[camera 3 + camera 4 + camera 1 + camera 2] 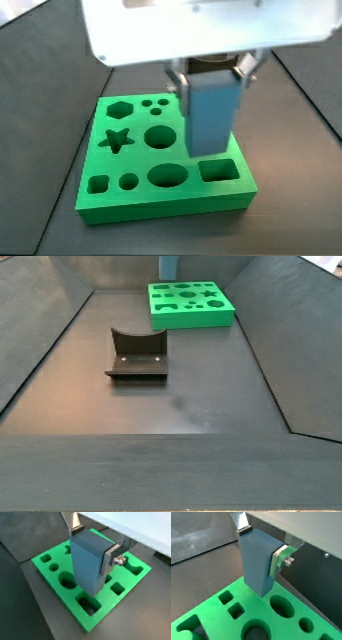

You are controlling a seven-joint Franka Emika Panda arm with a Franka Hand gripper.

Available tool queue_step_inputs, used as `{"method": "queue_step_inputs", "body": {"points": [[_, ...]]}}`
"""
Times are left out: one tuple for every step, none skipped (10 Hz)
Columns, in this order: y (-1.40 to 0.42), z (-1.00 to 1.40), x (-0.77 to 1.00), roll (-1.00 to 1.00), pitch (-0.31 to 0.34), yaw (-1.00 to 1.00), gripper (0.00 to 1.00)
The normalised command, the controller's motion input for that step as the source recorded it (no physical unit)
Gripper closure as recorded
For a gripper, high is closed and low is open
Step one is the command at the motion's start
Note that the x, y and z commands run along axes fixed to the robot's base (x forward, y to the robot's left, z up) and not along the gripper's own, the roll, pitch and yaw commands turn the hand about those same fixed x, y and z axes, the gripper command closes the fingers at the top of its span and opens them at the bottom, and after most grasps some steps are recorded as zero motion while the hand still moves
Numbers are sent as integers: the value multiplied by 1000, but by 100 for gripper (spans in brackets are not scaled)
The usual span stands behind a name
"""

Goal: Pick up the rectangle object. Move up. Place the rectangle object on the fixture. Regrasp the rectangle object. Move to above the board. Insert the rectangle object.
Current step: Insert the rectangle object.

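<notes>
In a side view the gripper [210,72], at frame centre, clamps the rectangle object [211,115] upright over the board [127,200] (fixture step apparently done), leaving only insertion.

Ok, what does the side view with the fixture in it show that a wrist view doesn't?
Only that side view: the fixture, standing on the dark floor apart from the board; no gripper appears there. Only the wrist view: the gripper shut on the rectangle object, held upright over the board. Both share the green board with its cut-outs.
</notes>
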Motion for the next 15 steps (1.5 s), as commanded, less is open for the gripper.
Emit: {"method": "queue_step_inputs", "body": {"points": [[-206, -246, 529, 77, -21, 109, 100], [-149, -289, 457, 80, -31, 77, 100], [-160, -303, 417, 99, -36, 57, 100], [-146, -291, 331, 70, -47, 0, 100], [-106, -231, 214, 90, -20, 0, 100], [0, -146, 6, 127, 0, 0, 100], [0, -126, 0, 71, 0, 0, 100], [0, -151, -80, 91, -7, 0, 100], [0, -177, -146, 109, -19, 0, 100], [0, -103, -177, 53, -26, 0, 100], [-29, -114, -74, 3, -34, -123, 100], [-11, -103, -74, 0, -37, -183, 100], [0, -74, -80, 0, -33, -137, 100], [-14, -80, -34, 0, -37, -157, 100], [-143, -457, 0, 0, -99, -486, 100]]}}
